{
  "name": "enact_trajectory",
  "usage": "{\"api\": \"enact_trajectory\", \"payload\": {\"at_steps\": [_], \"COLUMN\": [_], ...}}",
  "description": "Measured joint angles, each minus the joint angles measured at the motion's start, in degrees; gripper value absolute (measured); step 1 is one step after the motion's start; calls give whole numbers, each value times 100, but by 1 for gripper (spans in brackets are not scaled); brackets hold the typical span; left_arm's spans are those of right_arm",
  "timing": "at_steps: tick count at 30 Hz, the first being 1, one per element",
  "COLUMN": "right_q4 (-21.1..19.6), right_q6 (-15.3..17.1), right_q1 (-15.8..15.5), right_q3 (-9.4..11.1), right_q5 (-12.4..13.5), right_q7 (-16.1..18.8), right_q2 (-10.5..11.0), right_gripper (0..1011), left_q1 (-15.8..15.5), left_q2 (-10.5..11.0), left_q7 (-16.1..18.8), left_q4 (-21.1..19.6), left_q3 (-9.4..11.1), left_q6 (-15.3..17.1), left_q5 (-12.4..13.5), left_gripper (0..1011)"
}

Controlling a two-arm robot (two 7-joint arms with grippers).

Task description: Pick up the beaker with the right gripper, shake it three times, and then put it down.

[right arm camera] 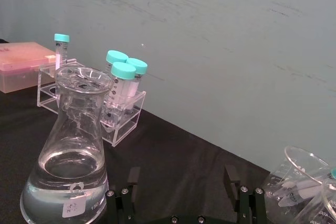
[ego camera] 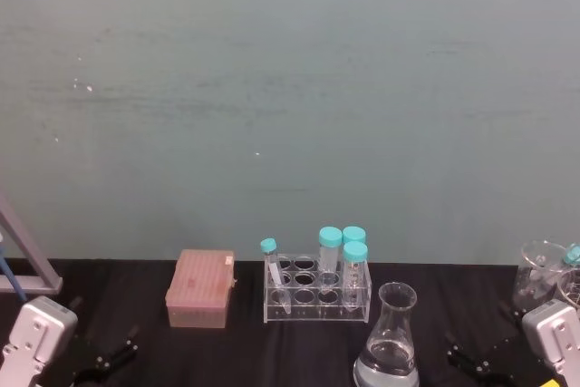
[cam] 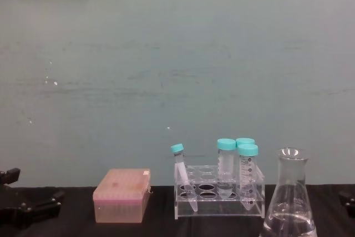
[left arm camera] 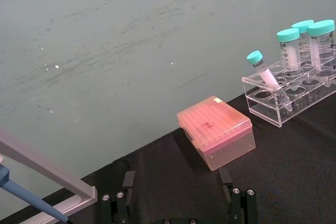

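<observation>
Backdrop: plain teal wall (ego camera: 290,88) behind a black-covered tabletop (ego camera: 118,283).
Beaker (ego camera: 388,342): clear conical flask, upright on its wide base near the tabletop's front edge, right of centre. A shallow pool of clear liquid (ego camera: 387,371) lies level inside, likely why it stands upright.
Right tool (right arm camera: 182,182): low at the front right corner, fingers (right arm camera: 134,178) spread apart and holding nothing, seemingly ready for a grasp.
Relation: the beaker stands near the right tool, on its left side, not touching it and not between the fingers.
Left tool (left arm camera: 177,182): parked at the front left corner, its fingers (left arm camera: 128,179) apart, empty.
Behind: tube rack (ego camera: 317,295) holding teal-capped tubes (ego camera: 330,237), with a pink box (ego camera: 200,289) to its left.
Task stage: pick-up not yet begun, by my judgement.
</observation>
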Motion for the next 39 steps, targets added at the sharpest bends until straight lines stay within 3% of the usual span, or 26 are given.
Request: {"api": "enact_trajectory", "payload": {"at_steps": [25,32,39], "right_q4": [19,184,84], "right_q6": [0,-64,-173], "right_q1": [8,126,228], "right_q3": [15,254,635], "right_q5": [-17,73,598], "right_q7": [5,-10,253], "right_q2": [-26,-264,-475], "right_gripper": [1003,1003,1003], "left_q1": [0,0,0], "left_q2": [0,0,0], "left_q7": [0,0,0], "left_q4": [0,0,0], "left_q3": [0,0,0], "left_q6": [0,0,0], "left_q5": [0,0,0], "left_gripper": [1000,1000,1000]}}
